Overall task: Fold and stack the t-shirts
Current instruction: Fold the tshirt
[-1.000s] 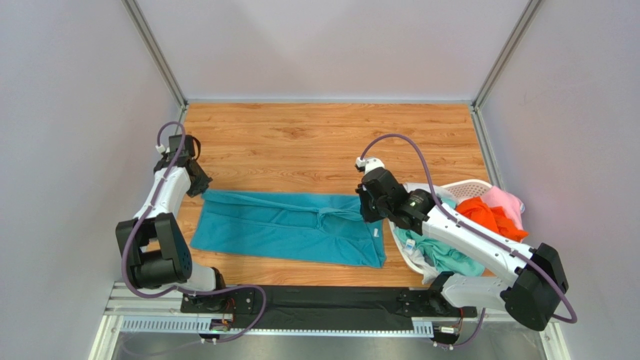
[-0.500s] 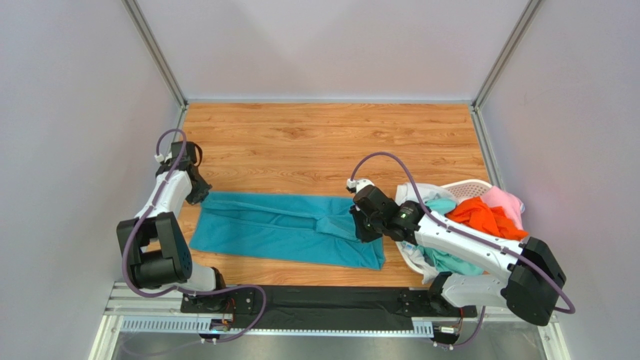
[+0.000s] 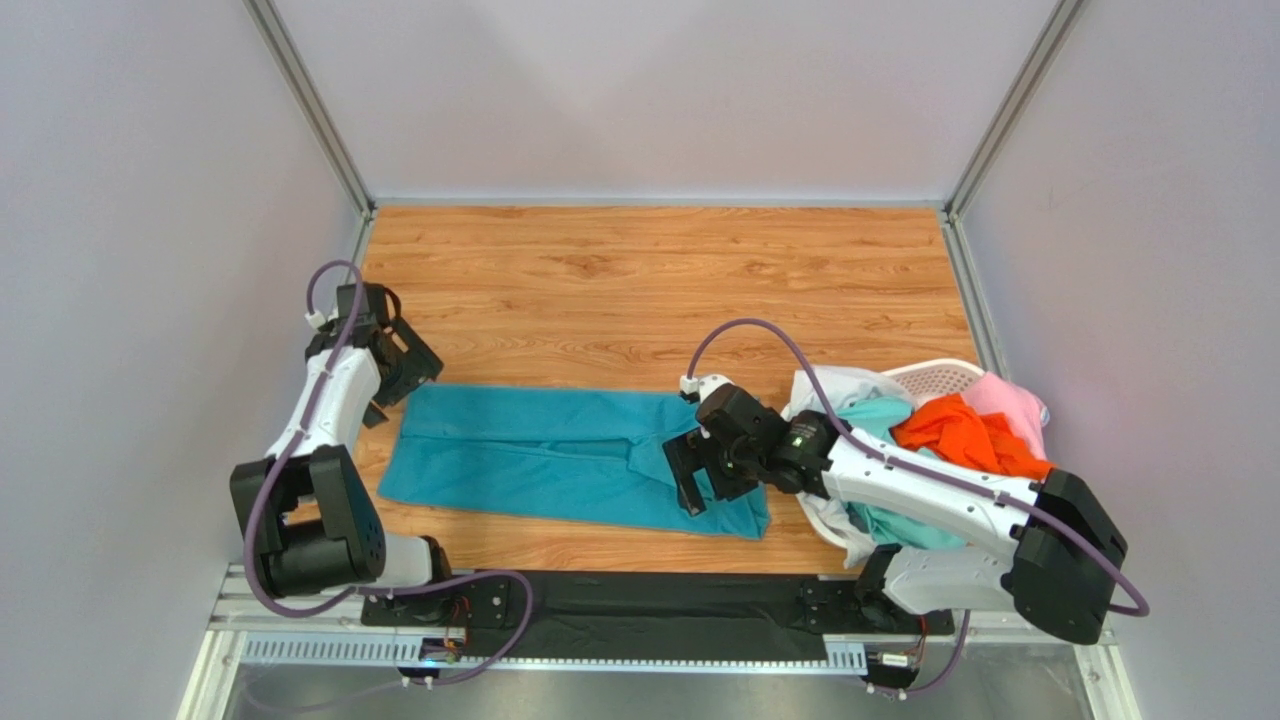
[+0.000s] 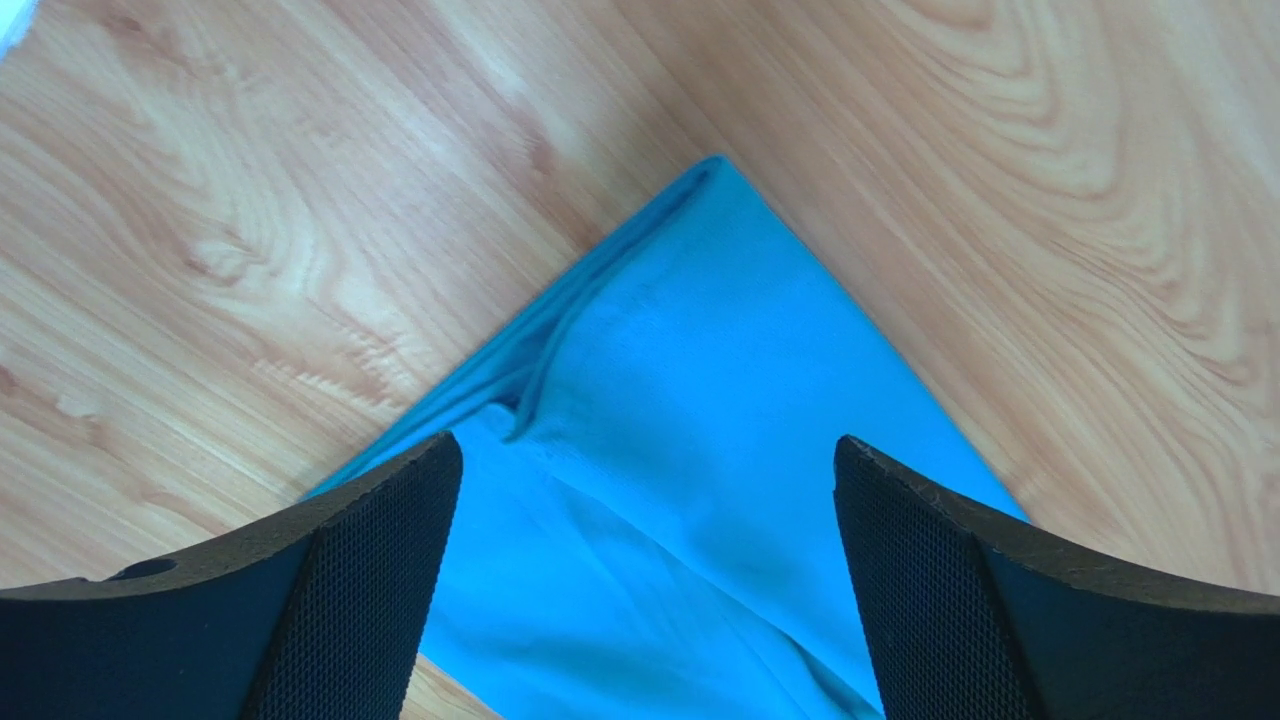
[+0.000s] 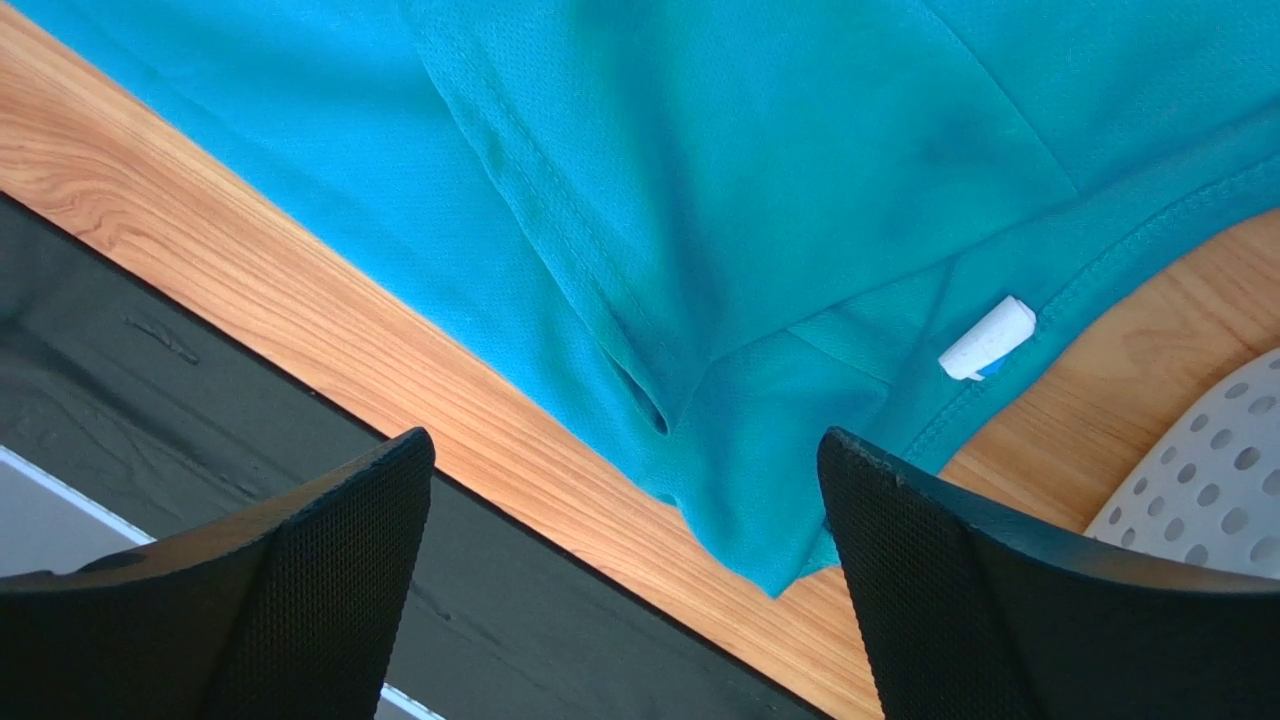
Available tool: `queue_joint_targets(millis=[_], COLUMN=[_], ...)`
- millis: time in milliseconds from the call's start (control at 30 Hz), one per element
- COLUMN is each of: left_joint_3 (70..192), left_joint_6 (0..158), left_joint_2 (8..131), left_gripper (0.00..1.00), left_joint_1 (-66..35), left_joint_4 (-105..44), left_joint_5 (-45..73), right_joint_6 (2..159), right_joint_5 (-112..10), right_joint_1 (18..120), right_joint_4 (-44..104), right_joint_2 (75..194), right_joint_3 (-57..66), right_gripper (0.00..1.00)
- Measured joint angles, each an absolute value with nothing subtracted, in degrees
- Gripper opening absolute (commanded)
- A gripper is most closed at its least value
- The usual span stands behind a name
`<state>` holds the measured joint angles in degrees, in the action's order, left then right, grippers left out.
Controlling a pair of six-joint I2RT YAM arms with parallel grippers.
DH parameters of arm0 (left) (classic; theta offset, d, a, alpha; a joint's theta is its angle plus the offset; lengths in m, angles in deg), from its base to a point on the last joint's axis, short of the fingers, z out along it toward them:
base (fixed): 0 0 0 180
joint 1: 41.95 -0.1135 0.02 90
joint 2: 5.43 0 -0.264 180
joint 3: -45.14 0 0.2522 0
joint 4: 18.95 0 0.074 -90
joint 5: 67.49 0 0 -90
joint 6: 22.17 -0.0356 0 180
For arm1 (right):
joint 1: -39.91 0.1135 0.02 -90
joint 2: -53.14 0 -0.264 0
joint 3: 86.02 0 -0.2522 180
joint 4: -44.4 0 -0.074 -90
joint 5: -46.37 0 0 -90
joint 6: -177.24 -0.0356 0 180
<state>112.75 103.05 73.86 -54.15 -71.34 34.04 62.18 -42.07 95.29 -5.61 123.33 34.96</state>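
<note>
Deep teal-blue t-shirt (image 3: 571, 458) lies folded lengthwise into a long strip on the wooden table (image 3: 646, 285), near its front edge. The left gripper (image 4: 643, 450) hangs over its far-left corner and the right gripper (image 5: 624, 443) over the near-right hem beside a white tag (image 5: 987, 336). Both pincers gape wide and empty. An orange t-shirt (image 3: 962, 428), mint green t-shirt (image 3: 902, 525) and pink t-shirt (image 3: 1010, 402) are heaped in the white laundry basket (image 3: 939, 369) at right.
</note>
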Motion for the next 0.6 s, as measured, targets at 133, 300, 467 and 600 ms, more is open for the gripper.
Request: queue_joint_targets(millis=[133, 300, 467, 600], left_joint_3=[112.75, 112.75, 111.59, 106.76], left_joint_6=[103.64, 103.99, 103.95, 103.97], left_joint_2=[71.26, 69.97, 67.43, 65.42], left_gripper=[1.00, 1.00, 1.00, 1.00], left_joint_1=[-53.50, -48.30, -41.15, -37.17], left_joint_4=[-71.43, -71.36, -69.88, -67.43], left_joint_5=[29.43, 25.06, 21.58, 19.00], right_joint_6=[60.76, 55.93, 50.91, 47.52], right_joint_5=[-39.45, -37.00, -37.55, -39.03], right_joint_1=[95.24, 93.56, 91.51, 91.20], right_joint_4=[-5.72, -5.24, -2.70, -0.67], right_joint_2=[123.35, 125.15, 127.97, 130.04], right_joint_3=[34.28, 31.03, 30.35, 30.72], right_gripper=[1.00, 1.00, 1.00, 1.00])
